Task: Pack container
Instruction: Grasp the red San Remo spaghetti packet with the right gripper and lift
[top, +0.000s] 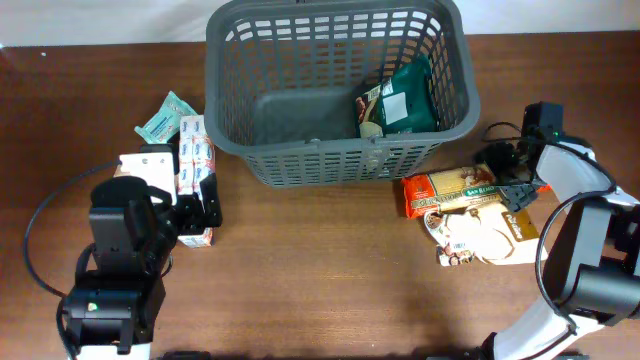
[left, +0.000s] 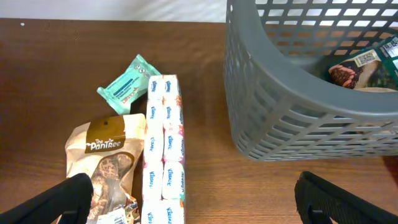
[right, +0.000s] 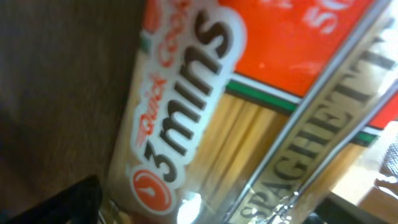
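**Overhead view.** The container stood at the far middle of the counter, ahead of the left tool and to its right. A dark green packet lay inside the container, against its right wall. The left tool's fingers were spread, with a long tissue pack on the counter well below them. A teal wipes packet lay ahead of this tool and slightly to its left, beside the far end of the tissue pack. The right tool sat over the right end of a spaghetti packet. This packet lay on the counter just outside the container's near right corner. A beige packet lay against the spaghetti packet on the robot's side. Whether the right tool's fingers were apart or clamped could not be determined from this view.

**Left wrist view.** Both fingers appeared at the lower corners, far apart and holding nothing. Below them lay the tissue pack and, touching its left side, a Pantree snack bag. The container's slotted wall rose ahead and to the right.

**Right wrist view.** The spaghetti packet filled the frame, directly under the tool and blurred. One dark finger showed at the lower left. Finger spacing could not be determined.
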